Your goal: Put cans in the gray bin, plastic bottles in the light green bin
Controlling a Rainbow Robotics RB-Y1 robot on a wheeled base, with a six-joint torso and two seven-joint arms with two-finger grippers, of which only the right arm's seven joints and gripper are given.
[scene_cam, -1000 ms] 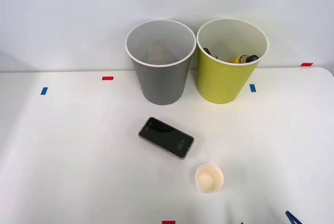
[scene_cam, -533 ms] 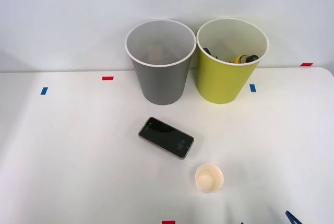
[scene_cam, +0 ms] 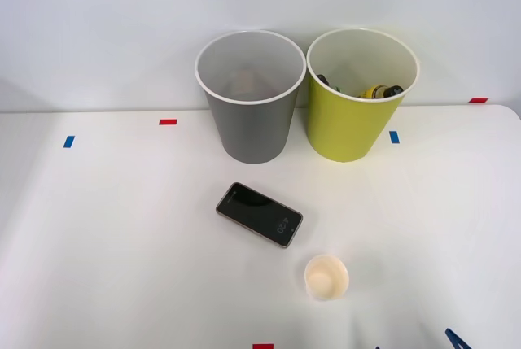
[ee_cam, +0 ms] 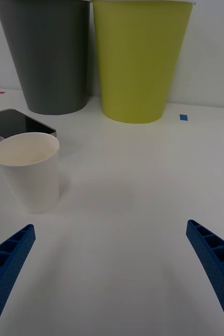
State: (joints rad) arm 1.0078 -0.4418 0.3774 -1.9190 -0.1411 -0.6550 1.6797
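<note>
Up front, the gray bin (scene_cam: pixel 251 97) and the light green bin (scene_cam: pixel 361 93) stand side by side at the table's (scene_cam: pixel 98 235) far edge, with a phone (scene_cam: pixel 259 214) and a paper cup (scene_cam: pixel 326 277) nearer. From the wrist, the right gripper (ee_cam: pixel 112 273) hangs wide open and empty, its 2 fingers (ee_cam: pixel 7 260) apart above the table, the cup just ahead and both bins beyond.

- Pincer (ee_cam: pixel 112 273) wide open, blue ribbed fingers (ee_cam: pixel 7 260) apart at both corners, nothing between them.
- White bench (ee_cam: pixel 132 220) below.
- Paper cup (ee_cam: pixel 28 170) upright, near one finger.
- Dark phone (ee_cam: pixel 14 123) flat, just behind cup.
- Gray bin (ee_cam: pixel 46 52) and light green bin (ee_cam: pixel 140 58) upright, side by side beyond.
- Blue tape mark (ee_cam: pixel 183 117) beside green bin.
</note>
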